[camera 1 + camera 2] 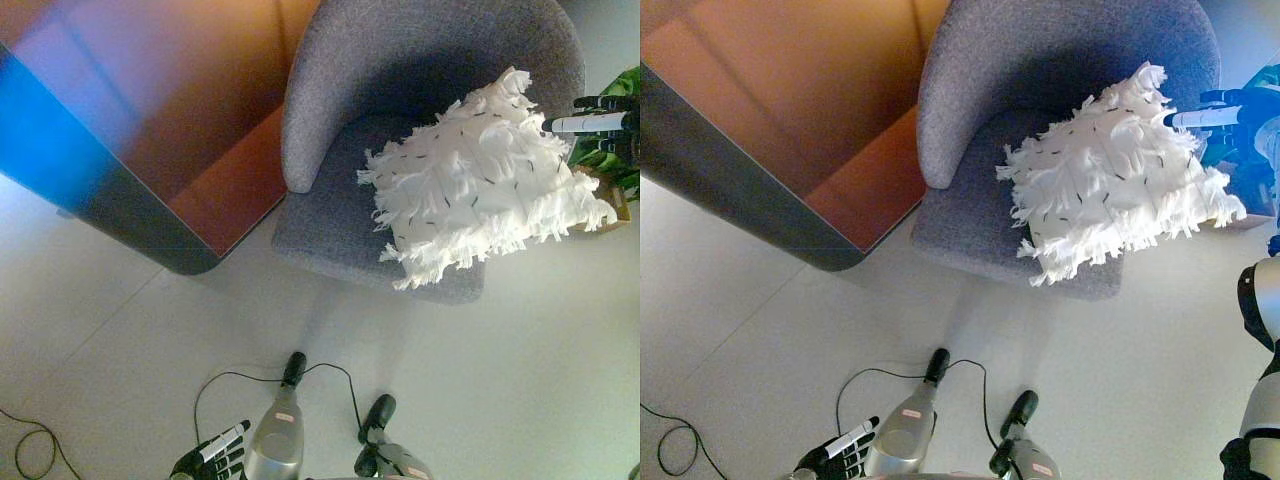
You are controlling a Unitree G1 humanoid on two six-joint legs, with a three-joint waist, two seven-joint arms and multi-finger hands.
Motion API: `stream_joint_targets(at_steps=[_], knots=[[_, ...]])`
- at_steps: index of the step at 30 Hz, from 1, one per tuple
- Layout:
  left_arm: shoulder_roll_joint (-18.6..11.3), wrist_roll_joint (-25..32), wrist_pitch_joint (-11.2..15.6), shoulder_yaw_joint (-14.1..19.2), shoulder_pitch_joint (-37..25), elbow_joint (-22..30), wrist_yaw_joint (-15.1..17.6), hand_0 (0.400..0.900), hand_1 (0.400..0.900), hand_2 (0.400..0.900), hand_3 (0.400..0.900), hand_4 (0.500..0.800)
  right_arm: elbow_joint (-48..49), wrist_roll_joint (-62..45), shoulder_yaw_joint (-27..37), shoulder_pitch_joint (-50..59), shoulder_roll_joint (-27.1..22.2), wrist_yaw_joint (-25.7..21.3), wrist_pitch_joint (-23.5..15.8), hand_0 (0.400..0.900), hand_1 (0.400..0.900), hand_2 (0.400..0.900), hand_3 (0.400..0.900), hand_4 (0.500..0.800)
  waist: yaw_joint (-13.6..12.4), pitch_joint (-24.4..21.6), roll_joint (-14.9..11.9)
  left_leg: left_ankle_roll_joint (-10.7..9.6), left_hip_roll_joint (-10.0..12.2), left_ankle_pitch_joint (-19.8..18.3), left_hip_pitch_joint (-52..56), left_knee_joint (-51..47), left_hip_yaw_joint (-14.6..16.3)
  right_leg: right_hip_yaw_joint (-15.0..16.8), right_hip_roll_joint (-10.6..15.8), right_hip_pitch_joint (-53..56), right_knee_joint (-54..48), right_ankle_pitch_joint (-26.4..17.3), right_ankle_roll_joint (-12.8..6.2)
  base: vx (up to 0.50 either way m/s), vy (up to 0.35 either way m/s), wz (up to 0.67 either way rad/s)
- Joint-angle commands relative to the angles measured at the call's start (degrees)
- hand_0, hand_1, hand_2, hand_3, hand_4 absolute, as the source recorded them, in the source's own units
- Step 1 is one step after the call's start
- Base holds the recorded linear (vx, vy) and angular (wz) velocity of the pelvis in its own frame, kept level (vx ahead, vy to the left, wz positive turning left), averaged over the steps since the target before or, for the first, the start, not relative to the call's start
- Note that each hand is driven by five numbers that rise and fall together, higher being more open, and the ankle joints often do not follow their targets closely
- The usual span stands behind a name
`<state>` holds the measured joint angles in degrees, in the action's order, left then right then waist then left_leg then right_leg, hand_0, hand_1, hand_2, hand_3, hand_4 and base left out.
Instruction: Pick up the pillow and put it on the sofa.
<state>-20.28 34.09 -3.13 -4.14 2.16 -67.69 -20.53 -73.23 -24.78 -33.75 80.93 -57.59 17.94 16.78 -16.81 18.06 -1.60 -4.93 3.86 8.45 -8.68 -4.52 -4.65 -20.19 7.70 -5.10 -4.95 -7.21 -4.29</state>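
Pillow: a white fringed pillow (485,175) is seen resting on the right part of the grey sofa (340,110) seat, overhanging its right edge.
Right robot hand: the right robot hand (600,122) is held at the pillow's far right corner, fingers straight, seemingly touching the fringe.
Left robot hand: the left robot hand (212,456) is seen low at the near edge, fingers relaxed, nothing held.
Floor: a pale floor (120,340) is seen around the sofa.

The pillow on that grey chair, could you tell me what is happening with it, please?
The white fringed pillow lies on the seat of the grey sofa chair, overhanging its front right edge. The right hand is at the pillow's far right side with fingers straight, touching or almost touching it. The left hand hangs low by the floor, idle.
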Motion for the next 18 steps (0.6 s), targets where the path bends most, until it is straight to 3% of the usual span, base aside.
stream_joint_targets(at_steps=[1, 8, 13, 18], knots=[[-2.6, -1.0, 0.1, -2.8, 4.1, -3.8, -0.8, 0.900, 0.900, 0.900, 0.900, 0.800, 3.2, 0.9, -2.4, 3.2, -5.8, -1.7, -7.0, 0.900, 0.900, 0.900, 0.900, 0.800, 1.6, -5.0, -1.9, 0.2, -2.0, -5.1, 1.8, -0.5, 2.8, 0.1, -0.4, 3.4, -0.1, 3.9, -2.32, -0.01, -0.007, -0.05], [-1.0, -1.5, 0.1, -2.0, 3.8, -4.0, 0.9, 0.900, 0.900, 0.900, 0.900, 0.800, 11.9, 0.3, 11.8, -17.9, -4.0, -0.9, -10.9, 0.900, 0.900, 0.900, 0.900, 0.800, 4.6, -8.3, -1.7, 0.6, -2.1, -6.0, 5.1, -0.5, 4.2, 1.0, -0.2, 5.8, -0.1, 4.1, -2.61, 0.02, -0.012, -0.11], [0.5, -1.6, -0.2, -0.1, 3.2, -4.7, 4.0, 0.900, 0.900, 0.900, 0.900, 0.800, 23.0, 0.2, 23.5, -39.2, 2.8, -1.1, -12.6, 0.900, 0.900, 0.900, 0.900, 0.800, 8.1, -10.7, -1.5, 0.9, -2.0, -7.1, 8.3, -0.5, 6.2, 2.4, -0.3, 7.9, -0.1, 4.2, -2.50, 0.00, -0.038, -0.15], [1.2, -1.9, 1.2, 1.8, 2.1, -6.1, 5.4, 0.900, 0.900, 0.900, 0.900, 0.800, 27.6, 1.4, 27.7, -50.8, 9.6, -2.2, -14.6, 0.900, 0.900, 0.900, 0.900, 0.800, 10.4, -11.7, -1.3, 1.1, -1.9, -7.9, 10.8, -0.5, 7.7, 3.3, -0.4, 9.6, -0.1, 4.3, -2.45, -0.05, -0.054, -0.09]])
